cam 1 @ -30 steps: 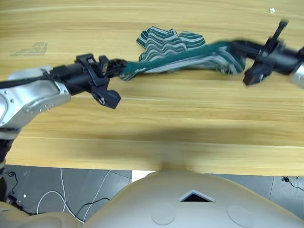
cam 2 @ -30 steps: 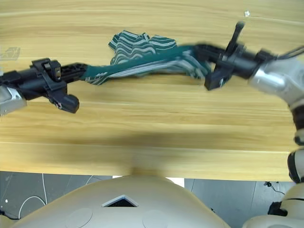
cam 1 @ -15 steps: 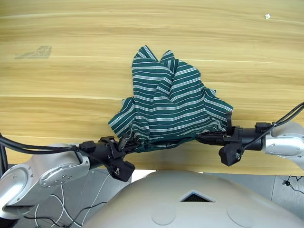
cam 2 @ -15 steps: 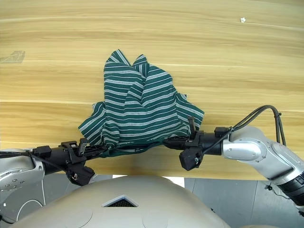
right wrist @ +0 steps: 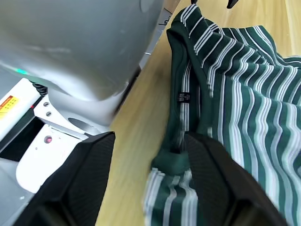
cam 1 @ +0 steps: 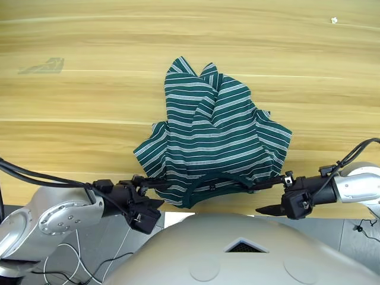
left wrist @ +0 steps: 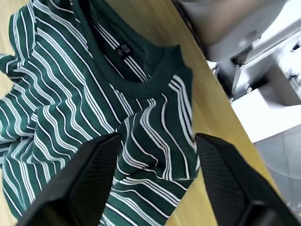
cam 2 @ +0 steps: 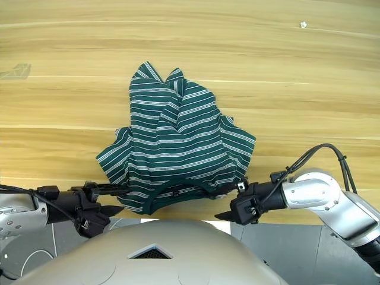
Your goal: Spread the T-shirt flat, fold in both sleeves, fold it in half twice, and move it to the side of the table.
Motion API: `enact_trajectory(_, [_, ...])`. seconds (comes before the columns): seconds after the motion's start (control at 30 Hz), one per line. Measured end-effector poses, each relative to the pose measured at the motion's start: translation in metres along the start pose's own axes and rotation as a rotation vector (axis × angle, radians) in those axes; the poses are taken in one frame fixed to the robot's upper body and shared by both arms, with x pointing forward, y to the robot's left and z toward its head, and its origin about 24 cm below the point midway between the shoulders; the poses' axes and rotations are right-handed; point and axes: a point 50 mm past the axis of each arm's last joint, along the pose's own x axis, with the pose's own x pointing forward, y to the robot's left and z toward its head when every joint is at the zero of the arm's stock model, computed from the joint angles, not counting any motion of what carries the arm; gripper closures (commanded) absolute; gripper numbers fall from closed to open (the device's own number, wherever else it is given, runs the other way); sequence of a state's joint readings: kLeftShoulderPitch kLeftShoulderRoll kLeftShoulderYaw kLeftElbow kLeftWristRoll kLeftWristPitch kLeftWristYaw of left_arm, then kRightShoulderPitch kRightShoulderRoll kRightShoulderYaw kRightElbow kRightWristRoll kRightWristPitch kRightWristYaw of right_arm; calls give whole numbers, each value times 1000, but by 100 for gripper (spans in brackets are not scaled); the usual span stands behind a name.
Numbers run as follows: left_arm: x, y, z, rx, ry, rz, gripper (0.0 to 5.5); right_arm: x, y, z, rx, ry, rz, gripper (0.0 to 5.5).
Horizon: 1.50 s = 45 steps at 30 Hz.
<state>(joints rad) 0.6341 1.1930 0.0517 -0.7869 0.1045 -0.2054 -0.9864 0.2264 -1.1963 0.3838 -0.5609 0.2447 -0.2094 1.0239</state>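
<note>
Green-and-white striped T-shirt (cam 1: pixel 208 136), rumpled and not yet flat, on the wooden surface (cam 1: pixel 89 107), with its collar (cam 1: pixel 214 185) at the surface's near edge and its hem end bunched farther in. Left gripper (cam 1: pixel 161 193) at that same edge by one shoulder, fingers spread wide, gripping nothing, with striped cloth lying loose between them. Right gripper (cam 1: pixel 256 198) likewise at that edge by the other shoulder, fingers parted and empty.
</note>
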Motion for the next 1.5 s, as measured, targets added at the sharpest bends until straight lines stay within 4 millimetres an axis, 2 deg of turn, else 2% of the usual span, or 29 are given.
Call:
enact_trajectory(0.07, [-8,20,-4,-96,-87,93,171,0,-27,0,-82,-10,-122,281])
enact_trajectory(0.13, [-19,48,-6,-200,-232,206,129,5,-56,-3,-143,-22,-254,281])
enact_trajectory(0.23, [-30,79,-12,-302,-373,276,62,15,-90,-9,-204,-25,-374,281])
enact_trajectory(0.27, [-30,83,-13,-320,-397,276,51,17,-96,-10,-228,-16,-385,281])
enact_trajectory(0.33, [-28,97,-19,-310,-392,343,11,19,-112,-17,-263,16,-422,281])
enact_trajectory(0.4, [-21,119,-36,-204,-217,503,11,18,-135,-19,-307,42,-490,281])
enact_trajectory(0.43, [-16,131,-47,-144,-119,583,11,17,-149,-24,-320,75,-529,281])
enact_trajectory(0.5, [-6,147,-60,-89,-32,661,11,17,-168,-32,-330,125,-582,281])
enact_trajectory(0.6, [25,178,-86,13,117,754,11,18,-208,-43,-363,236,-687,281])
enact_trajectory(0.67, [47,190,-103,43,200,748,11,24,-228,-46,-363,287,-732,281])
enact_trajectory(0.77, [81,194,-125,96,310,666,11,38,-244,-51,-376,369,-759,281])
enact_trajectory(0.83, [94,200,-132,135,354,645,11,46,-251,-55,-397,441,-776,281])
enact_trajectory(0.9, [99,206,-135,164,379,655,11,56,-254,-55,-403,483,-777,281])
enact_trajectory(1.13, [102,202,-145,162,385,690,11,76,-244,-65,-391,519,-712,281])
enact_trajectory(1.2, [102,201,-146,161,384,697,11,81,-232,-78,-377,561,-672,281])
enact_trajectory(1.33, [104,199,-144,179,363,692,11,79,-225,-86,-406,595,-657,281])
enact_trajectory(1.5, [100,187,-150,148,343,727,11,58,-215,-104,-385,641,-678,281])
